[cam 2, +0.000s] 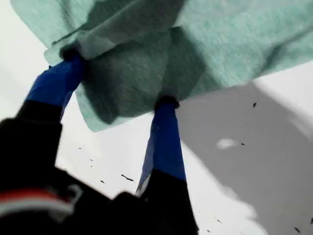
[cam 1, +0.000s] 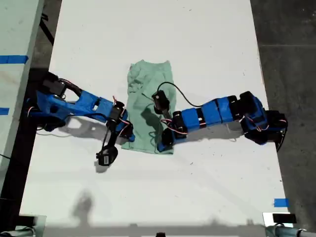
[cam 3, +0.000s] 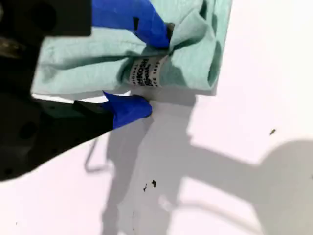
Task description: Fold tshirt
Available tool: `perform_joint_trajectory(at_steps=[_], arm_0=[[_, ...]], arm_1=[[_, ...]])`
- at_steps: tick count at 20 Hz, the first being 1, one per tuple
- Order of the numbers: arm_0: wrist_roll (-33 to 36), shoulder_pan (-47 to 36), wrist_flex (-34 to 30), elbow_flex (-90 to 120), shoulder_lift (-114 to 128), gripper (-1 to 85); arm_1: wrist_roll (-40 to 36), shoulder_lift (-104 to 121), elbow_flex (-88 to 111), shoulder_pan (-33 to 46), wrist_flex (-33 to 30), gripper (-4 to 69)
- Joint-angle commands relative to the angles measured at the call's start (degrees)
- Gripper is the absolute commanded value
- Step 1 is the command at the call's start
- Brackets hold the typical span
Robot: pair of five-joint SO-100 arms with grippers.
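Spread wide, my first hand (cam 2: 120,78) had both blue fingers (cam 2: 164,142) pushed into the edge of the tshirt (cam 1: 148,89). One tip was tucked under a small fold and the other sat against the hem near a corner. Cloth draped across the gap between them; I could not tell whether any of it was truly pinched. That corner hung a little clear of the white desk (cam 1: 197,39), with a dark shadow beneath it. My second hand (cam 3: 152,69) was open at the tshirt's doubled edge. One finger pressed down on top of the cloth, where it puckered. The other came in from below, just at the edge, with a small white label (cam 3: 142,74) showing between the two. Its printing was only partly readable. In the exterior view the pale green tshirt lay near the middle of the desk as a narrow, rumpled strip, already folded lengthwise. Two blue arms reached in from opposite sides of the tshirt, and both met it at its end nearer the camera, one at each corner. The wrist views did not settle which arm was which. The far end of the tshirt lay flat and untouched. Strips of blue tape (cam 1: 280,202) showed well away from the tshirt, toward the edges of the exterior view.
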Motion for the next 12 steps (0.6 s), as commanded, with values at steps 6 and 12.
perform_joint_trajectory(at_steps=[6,12], arm_0=[[3.9,1.9,16.1,-30.4,-18.5,3.2],[1.0,5.0,18.3,-34.0,-17.2,0.0]], arm_1=[[1.0,-1.0,-3.3,-2.5,-2.7,-0.7],[-0.9,0.0,-6.3,-4.3,-0.4,-0.7]])
